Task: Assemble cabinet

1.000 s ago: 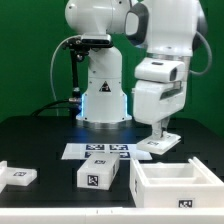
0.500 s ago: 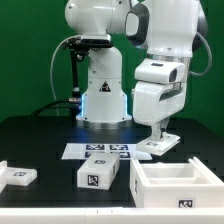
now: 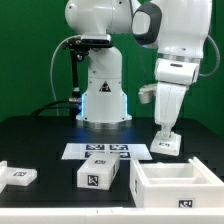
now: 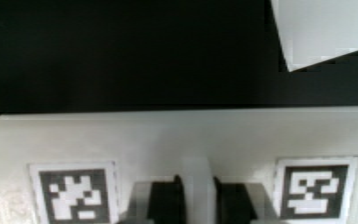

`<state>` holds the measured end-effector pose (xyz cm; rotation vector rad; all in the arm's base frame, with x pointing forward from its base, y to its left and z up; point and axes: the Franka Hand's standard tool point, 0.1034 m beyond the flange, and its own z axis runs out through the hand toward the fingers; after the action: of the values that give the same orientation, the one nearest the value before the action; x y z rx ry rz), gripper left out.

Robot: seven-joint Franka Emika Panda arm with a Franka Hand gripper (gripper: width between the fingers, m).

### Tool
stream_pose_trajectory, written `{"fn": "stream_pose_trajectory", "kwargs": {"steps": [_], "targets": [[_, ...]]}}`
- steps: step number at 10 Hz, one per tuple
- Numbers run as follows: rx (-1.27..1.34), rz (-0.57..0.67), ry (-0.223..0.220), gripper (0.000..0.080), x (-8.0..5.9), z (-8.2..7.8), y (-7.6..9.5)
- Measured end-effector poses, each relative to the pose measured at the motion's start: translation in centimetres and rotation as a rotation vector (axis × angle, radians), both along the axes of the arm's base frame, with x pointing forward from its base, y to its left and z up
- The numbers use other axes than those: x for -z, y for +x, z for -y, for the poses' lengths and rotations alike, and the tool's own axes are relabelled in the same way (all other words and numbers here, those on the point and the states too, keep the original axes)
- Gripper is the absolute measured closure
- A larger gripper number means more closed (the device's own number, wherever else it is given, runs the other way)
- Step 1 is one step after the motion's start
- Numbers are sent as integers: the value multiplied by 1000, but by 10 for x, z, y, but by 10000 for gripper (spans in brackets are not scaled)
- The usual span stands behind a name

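Arm [image 3: 186,45] upright at the exterior view's right, fingers [image 3: 163,131] downward, seemingly clenched on small white tagged block [image 3: 168,147].

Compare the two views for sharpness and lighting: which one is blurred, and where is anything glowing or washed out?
Exterior view: fairly sharp, evenly lit, white arm bright against the black table, bluish glow at the arm's base. Wrist view: soft focus, tag edges smeared, white surfaces washed out.
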<state>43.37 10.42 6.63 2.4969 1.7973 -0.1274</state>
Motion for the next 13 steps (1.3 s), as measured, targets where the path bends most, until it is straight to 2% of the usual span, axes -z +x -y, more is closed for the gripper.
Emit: {"fn": "stream_pose_trajectory", "kwargs": {"steps": [1, 2, 4, 13], "targets": [[-45, -1, 2, 735, 1, 2, 1], [-209, -2, 12, 735, 3, 7, 7], [-429, -5, -5, 735, 2, 2, 22], [-303, 2, -10, 735, 4, 5, 25]]}}
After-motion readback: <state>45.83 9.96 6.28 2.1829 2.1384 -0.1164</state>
